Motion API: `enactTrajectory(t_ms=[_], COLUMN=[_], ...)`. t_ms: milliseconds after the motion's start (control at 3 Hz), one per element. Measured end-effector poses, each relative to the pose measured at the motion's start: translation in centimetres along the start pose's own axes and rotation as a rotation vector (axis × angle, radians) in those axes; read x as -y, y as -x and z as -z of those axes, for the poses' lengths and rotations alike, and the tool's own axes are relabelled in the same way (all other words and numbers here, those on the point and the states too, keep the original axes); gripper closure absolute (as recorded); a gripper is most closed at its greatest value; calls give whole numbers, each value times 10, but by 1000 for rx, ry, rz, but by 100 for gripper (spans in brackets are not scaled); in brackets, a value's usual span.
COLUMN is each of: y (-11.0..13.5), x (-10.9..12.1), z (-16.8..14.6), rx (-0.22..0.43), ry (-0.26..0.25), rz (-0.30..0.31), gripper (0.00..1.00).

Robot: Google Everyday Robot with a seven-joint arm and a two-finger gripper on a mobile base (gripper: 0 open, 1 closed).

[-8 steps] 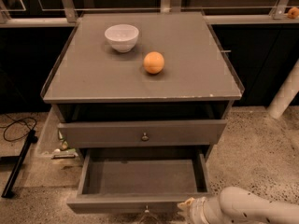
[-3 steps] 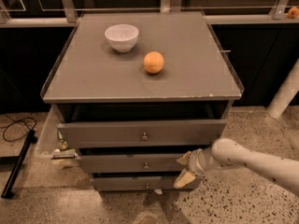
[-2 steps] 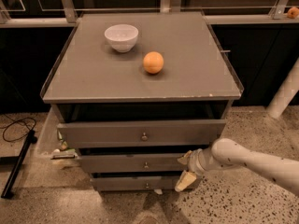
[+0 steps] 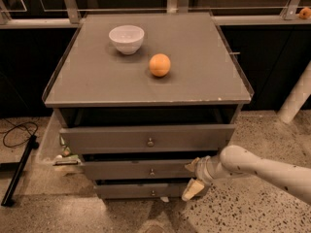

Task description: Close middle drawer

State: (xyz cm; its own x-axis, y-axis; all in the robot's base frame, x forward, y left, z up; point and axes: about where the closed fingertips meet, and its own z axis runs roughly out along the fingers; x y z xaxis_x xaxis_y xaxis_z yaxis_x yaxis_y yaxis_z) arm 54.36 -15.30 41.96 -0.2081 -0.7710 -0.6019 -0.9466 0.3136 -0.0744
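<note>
The middle drawer (image 4: 131, 170) is the grey front with a small round knob (image 4: 151, 172), between the top and bottom drawer fronts of the grey cabinet. It is pushed in, and its front sits close to the line of the other fronts. My gripper (image 4: 193, 177) is at the right end of that front, on a white arm coming from the lower right. Its cream fingers (image 4: 191, 190) are spread apart and hold nothing; the upper one is near the front's right edge.
The top drawer (image 4: 146, 139) stands slightly out, with a dark gap under the cabinet top (image 4: 102, 76). A white bowl (image 4: 126, 38) and an orange (image 4: 160, 64) sit on top. A black cable and stand (image 4: 17, 171) lie on the floor to the left, and a white post (image 4: 294, 101) stands to the right.
The middle drawer, wide open 2.7 s ago, is now pushed in. My gripper moved back with it. Over the last second nothing has visibly moved.
</note>
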Motion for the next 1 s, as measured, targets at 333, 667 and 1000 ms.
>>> enactTrajectory(t_ms=[333, 667, 1000], y=[-7, -19, -22], x=[-48, -118, -131], z=[28, 48, 45], rx=[-29, -74, -81], ry=[61, 162, 184], rz=[-32, -66, -64], gripper=[0, 0, 0])
